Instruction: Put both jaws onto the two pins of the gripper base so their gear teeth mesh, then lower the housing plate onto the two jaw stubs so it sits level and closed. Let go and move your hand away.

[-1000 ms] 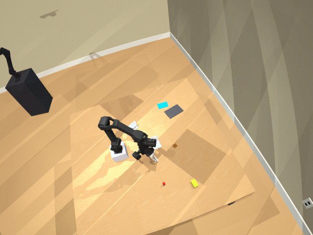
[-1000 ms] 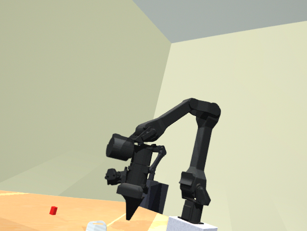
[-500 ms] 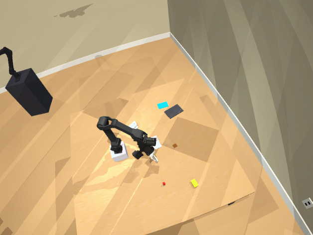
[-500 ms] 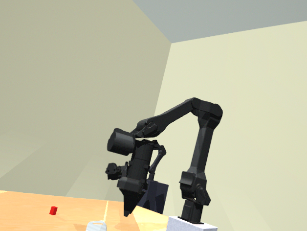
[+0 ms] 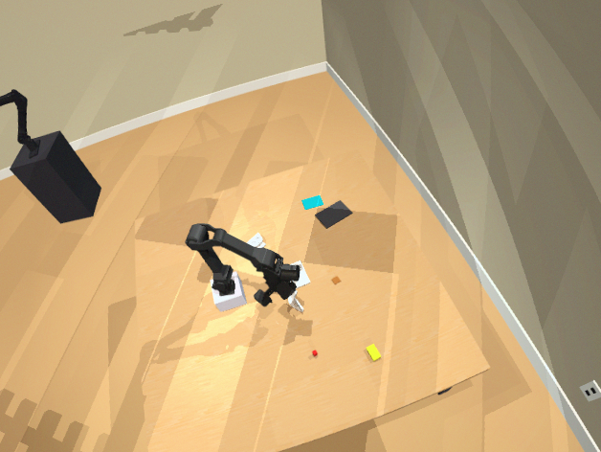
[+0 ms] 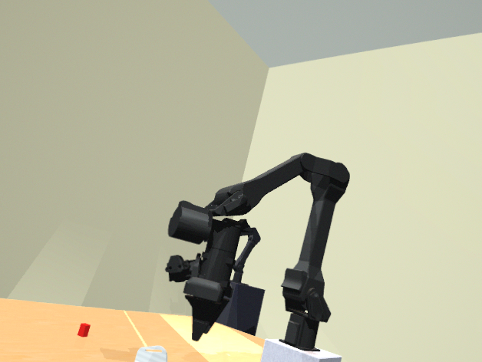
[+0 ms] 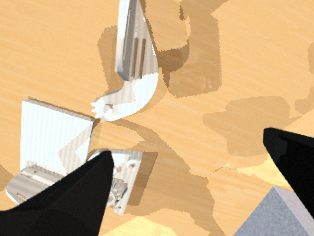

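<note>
Claw [image 5: 296,304] [image 6: 196,337] [image 7: 186,146] gapes above the sunlit wooden tabletop [image 5: 340,315] [image 6: 42,327] [image 7: 240,65] near pale walls [image 5: 145,57] [image 6: 370,116].

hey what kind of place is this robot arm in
Probably a robot practice or test room: an arm bolted to a block, a second arm on a dark pedestal, and small coloured blocks laid out on a wooden tabletop.

The black arm [image 5: 237,242] [image 6: 272,182] goes up from its foot, bends at the top like an elbow, and reaches out and down. The gripper [image 5: 296,304] [image 6: 197,335] [image 7: 186,146] points down. Its two black fingers are wide open, far apart, with nothing between them.
</note>
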You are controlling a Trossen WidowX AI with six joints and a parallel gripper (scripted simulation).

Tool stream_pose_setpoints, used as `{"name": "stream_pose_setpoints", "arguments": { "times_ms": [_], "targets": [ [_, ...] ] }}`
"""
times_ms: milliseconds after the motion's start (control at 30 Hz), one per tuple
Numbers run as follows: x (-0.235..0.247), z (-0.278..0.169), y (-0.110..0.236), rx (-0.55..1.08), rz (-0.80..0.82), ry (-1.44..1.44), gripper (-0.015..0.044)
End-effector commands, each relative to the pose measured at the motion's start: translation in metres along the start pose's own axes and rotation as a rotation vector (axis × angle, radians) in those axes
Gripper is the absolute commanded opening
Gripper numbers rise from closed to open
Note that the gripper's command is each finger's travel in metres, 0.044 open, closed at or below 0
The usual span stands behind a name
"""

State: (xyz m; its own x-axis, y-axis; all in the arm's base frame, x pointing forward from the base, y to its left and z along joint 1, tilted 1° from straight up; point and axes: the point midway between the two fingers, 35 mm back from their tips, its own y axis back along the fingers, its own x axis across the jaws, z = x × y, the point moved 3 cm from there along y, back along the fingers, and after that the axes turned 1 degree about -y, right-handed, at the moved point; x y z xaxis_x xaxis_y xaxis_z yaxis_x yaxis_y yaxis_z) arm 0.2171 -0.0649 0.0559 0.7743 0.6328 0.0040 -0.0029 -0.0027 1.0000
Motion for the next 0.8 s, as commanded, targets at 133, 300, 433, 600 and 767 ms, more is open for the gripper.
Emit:
{"name": "stream_pose_setpoints", "arguments": {
  "times_ms": [133,300,433,600,767],
  "targets": [
    [0.0004,0.0005,0.0003,-0.003,0.002,0.000,0.0440],
    [0.0004,0.0005,0.0003,-0.003,0.002,0.000,0.0440],
    [0.0004,0.0005,0.0003,-0.003,0.002,0.000,0.0440],
    [-0.0006,-0.0008,0.0061,0.003,-0.002,0.001,0.0387],
    [-0.0009,-0.0012,0.0078,0.004,-0.003,0.001,0.0256]
  ]
}}
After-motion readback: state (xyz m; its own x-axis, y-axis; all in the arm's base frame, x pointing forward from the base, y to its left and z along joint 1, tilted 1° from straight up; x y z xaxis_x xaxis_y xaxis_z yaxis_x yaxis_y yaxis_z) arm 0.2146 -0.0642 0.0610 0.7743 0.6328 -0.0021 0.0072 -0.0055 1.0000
